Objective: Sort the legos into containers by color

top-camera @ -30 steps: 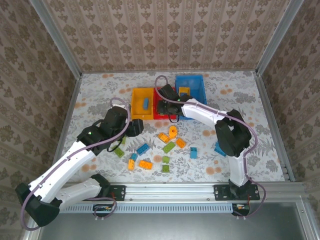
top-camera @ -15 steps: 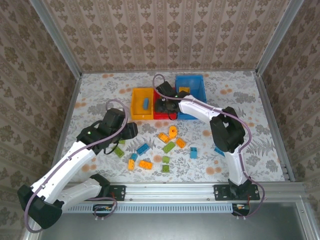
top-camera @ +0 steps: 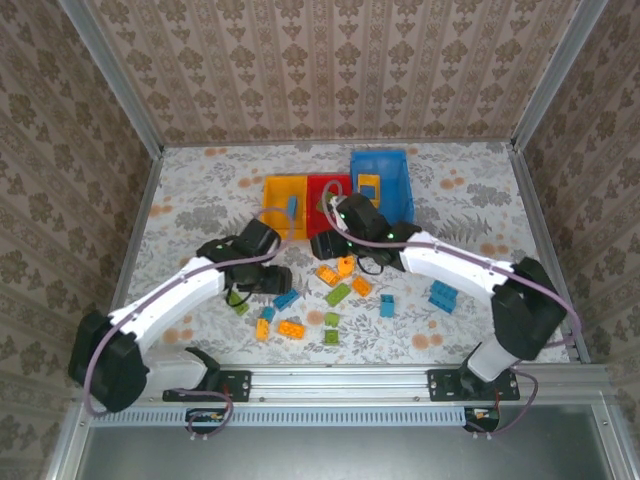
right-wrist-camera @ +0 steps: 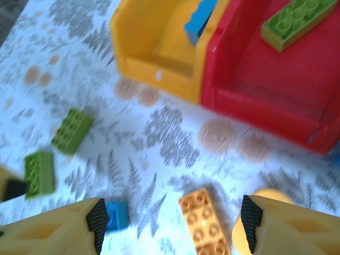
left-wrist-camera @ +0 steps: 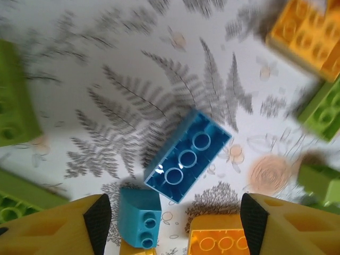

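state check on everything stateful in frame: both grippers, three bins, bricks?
Left gripper: fingers open, empty, over the loose blue brick.
Right gripper: fingers open, empty.
Yellow bin: holds a blue piece.
Red bin: holds a green brick.
Blue bin: holds an orange brick.
Remaining legos: loose, unsorted.

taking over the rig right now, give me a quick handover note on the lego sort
Left gripper: open, empty, over a loose blue brick.
Right gripper: open, empty, above the table by a loose orange brick.
Done: one blue lego in the yellow bin, one green lego in the red bin, one orange lego in the blue bin.
Left: about a dozen blue, green and orange pieces lying outside the bins.
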You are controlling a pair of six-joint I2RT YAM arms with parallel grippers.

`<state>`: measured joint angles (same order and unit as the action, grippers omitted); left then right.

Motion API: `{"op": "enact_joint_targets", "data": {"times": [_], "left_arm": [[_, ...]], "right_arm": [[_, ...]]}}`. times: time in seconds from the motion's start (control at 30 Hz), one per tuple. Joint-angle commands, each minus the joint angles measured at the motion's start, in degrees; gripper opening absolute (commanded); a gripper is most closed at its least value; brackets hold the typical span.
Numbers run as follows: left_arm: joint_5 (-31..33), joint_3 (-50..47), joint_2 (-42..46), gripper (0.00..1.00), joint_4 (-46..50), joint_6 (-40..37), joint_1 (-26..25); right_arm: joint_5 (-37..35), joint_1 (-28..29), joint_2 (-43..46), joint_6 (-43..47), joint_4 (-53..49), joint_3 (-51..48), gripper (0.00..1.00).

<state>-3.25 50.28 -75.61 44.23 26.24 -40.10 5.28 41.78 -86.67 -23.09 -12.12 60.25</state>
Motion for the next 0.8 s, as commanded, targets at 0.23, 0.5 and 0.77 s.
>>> {"op": "enact_joint_targets", "data": {"times": [0.23, 0.5, 0.77], "left_arm": [[4.45, 4.15, -11.92, 0.76, 0.43, -10.8, -5.03], [4.24, 4.06, -17.32, 0.55, -2.06, -11.92, -5.42], [7.44, 7.2, -13.74, 0.36, -1.26, -9.32, -4.52]], "right_arm": [[6.16, -0.02, 12.65, -0.39, -1.1, -10.26, 0.76], [6.63, -0.01, 13.63, -2.59, -1.05, -11.01, 0.75], [5.73, -0.02, 14.37, -3.17, -1.19, -11.21, 0.73]]}}
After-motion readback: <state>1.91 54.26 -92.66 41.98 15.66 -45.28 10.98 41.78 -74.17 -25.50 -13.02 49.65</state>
